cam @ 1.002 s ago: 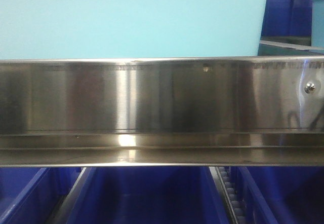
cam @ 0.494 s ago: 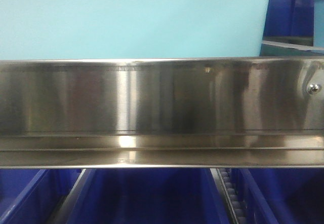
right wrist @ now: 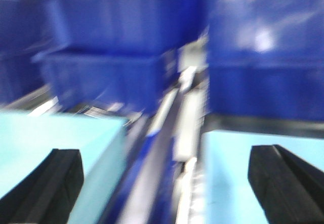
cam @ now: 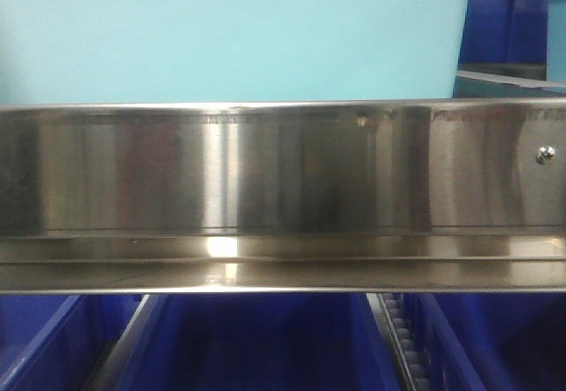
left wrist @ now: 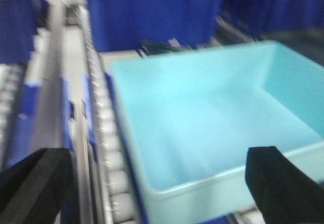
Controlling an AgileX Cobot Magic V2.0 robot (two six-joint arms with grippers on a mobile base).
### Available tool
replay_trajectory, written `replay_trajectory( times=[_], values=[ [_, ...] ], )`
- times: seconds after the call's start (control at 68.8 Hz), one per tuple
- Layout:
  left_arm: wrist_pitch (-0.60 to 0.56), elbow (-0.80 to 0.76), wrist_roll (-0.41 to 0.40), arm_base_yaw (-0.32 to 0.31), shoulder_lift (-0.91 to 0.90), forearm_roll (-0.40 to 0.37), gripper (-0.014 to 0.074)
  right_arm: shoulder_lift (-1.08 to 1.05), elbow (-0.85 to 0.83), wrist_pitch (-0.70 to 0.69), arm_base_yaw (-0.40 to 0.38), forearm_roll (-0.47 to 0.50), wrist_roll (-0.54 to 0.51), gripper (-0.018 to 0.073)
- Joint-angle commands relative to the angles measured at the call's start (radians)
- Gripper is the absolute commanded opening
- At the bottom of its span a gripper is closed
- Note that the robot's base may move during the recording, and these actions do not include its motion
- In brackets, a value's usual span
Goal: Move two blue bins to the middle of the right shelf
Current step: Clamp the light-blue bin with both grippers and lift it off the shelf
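Left wrist: light-blue bin (left wrist: 202,112); front: steel rail (cam: 283,179).

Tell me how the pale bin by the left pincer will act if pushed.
The bin looks empty, so it is probably light. It seems to sit on rollers, so it would likely glide along the track with little force. Its moulded sides look smooth and rigid, so it is probably stiff but a bit slippery.
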Motion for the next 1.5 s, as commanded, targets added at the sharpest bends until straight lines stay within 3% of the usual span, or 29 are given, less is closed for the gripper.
replay_trajectory(
  times=[0.0, 0.262, 0.32, 0.494, 0.538, 0.712, 0.843, 1.293, 1.395, 1.482],
  values=[
    [0.048, -0.082, 0.005, -0.04, 0.084, -0.006, 0.0601, 0.107, -0.079, 0.076, 0.046, 0.017, -0.02, 0.0559],
    [0.227, -0.365, -0.001, -0.05, 0.349, 0.007, 0.0578, 0.48, -0.434, 0.338, 0.187, 0.017, -0.02, 0.0559],
    [0.261, -0.405, -0.006, -0.05, 0.399, 0.023, 0.0563, 0.543, -0.498, 0.397, 0.203, 0.0, 0.02, 0.0559],
    [0.337, -0.508, -0.089, -0.05, 0.524, 0.125, 0.0557, 0.732, -0.692, 0.6, 0.288, -0.367, 0.34, 0.0559],
    [0.354, -0.527, -0.102, -0.05, 0.554, 0.143, 0.0557, 0.771, -0.739, 0.627, 0.308, -0.406, 0.389, 0.0559],
    [0.447, -0.581, -0.102, 0.005, 0.683, 0.091, 0.0557, 0.894, -0.782, 0.627, 0.326, -0.356, 0.428, 0.0559],
    [0.448, -0.588, -0.072, 0.061, 0.764, 0.033, 0.0557, 0.984, -0.782, 0.627, 0.326, -0.315, 0.442, 0.0559],
    [0.448, -0.588, -0.054, 0.066, 0.922, 0.021, 0.0557, 1.146, -0.782, 0.602, 0.326, -0.282, 0.47, 0.0554],
    [0.448, -0.588, -0.054, 0.066, 0.931, 0.021, 0.0517, 1.148, -0.782, 0.595, 0.326, -0.282, 0.47, 0.0472],
    [0.448, -0.588, -0.054, 0.066, 0.931, 0.021, 0.0407, 1.148, -0.782, 0.594, 0.326, -0.284, 0.47, 0.0313]
  ],
)
